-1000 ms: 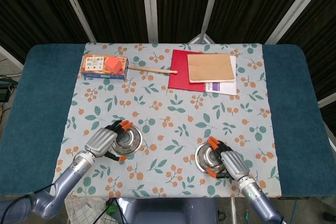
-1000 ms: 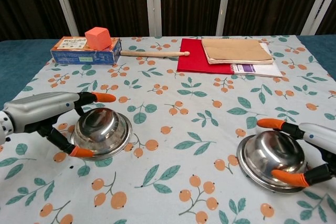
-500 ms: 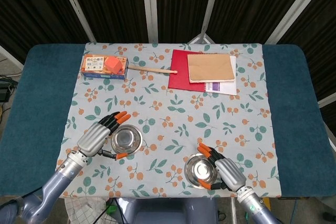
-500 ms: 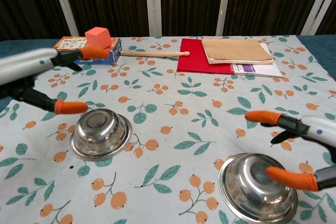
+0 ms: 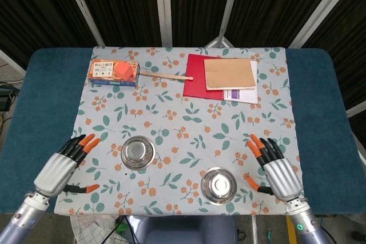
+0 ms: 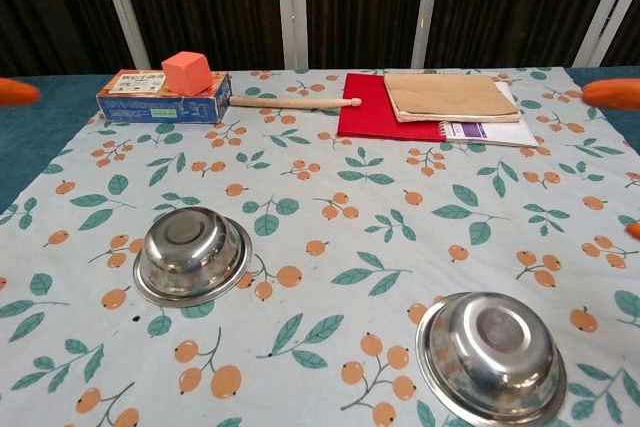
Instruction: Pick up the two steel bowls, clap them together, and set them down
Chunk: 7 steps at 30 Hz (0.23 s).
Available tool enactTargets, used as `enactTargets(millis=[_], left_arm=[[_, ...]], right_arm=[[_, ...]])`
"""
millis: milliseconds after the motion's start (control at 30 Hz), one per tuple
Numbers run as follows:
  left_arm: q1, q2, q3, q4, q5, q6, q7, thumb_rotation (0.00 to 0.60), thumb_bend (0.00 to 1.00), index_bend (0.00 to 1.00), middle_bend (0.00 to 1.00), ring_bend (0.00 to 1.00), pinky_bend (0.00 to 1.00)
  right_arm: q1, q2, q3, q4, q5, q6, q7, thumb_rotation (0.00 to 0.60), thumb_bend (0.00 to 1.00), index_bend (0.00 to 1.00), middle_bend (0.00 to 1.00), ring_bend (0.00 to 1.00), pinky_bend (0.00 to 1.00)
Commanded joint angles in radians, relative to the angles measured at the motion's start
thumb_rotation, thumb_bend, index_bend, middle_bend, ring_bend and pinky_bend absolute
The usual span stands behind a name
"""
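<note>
From the head view, my left hand (image 5: 57, 167) hangs over the tabletop's front-left edge with its fingers spread wide and nothing in it, well apart from the left steel bowl (image 5: 138, 152). That bowl sits upside down on the patterned tablecloth (image 5: 189, 124), left of the middle and toward the front edge. My right hand (image 5: 277, 170) is likewise spread and holding nothing near the front-right corner, beside but not touching the right steel bowl (image 5: 218, 186), which rests upside down at the front edge. Along the back edge lie a small box (image 5: 113, 72) with an orange cube (image 5: 122, 70) on it, a wooden stick (image 5: 166, 75), and a red folder (image 5: 197, 77) under a brown notebook (image 5: 230, 74).

From the chest view, only orange fingertips show at the left (image 6: 15, 91) and right (image 6: 612, 93) borders. Both bowls stand free on the cloth, the left one (image 6: 192, 253) farther back than the right one (image 6: 490, 354).
</note>
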Motion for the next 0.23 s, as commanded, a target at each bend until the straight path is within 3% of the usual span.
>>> enactTargets(millis=[33,133,233], left_arm=[[0.153,-0.015,0.014,0.056,-0.075,0.134,0.049,0.323,0.06,0.0,0.0,0.0,0.08],[0.179,-0.001,0.007,0.083,-0.058,0.175,0.021,0.327,0.07,0.0,0.0,0.0,0.08],[0.19,0.003,-0.003,0.101,-0.057,0.181,0.003,0.326,0.07,0.0,0.0,0.0,0.08]], right_arm=[[-0.133,0.034,0.043,0.099,0.118,0.154,-0.13,0.523,0.37,0.0,0.0,0.0,0.0],[-0.18,0.039,0.037,0.181,0.128,0.206,-0.041,0.523,0.37,0.0,0.0,0.0,0.0],[-0.194,0.063,0.034,0.194,0.121,0.217,-0.006,0.524,0.37,0.0,0.0,0.0,0.0]])
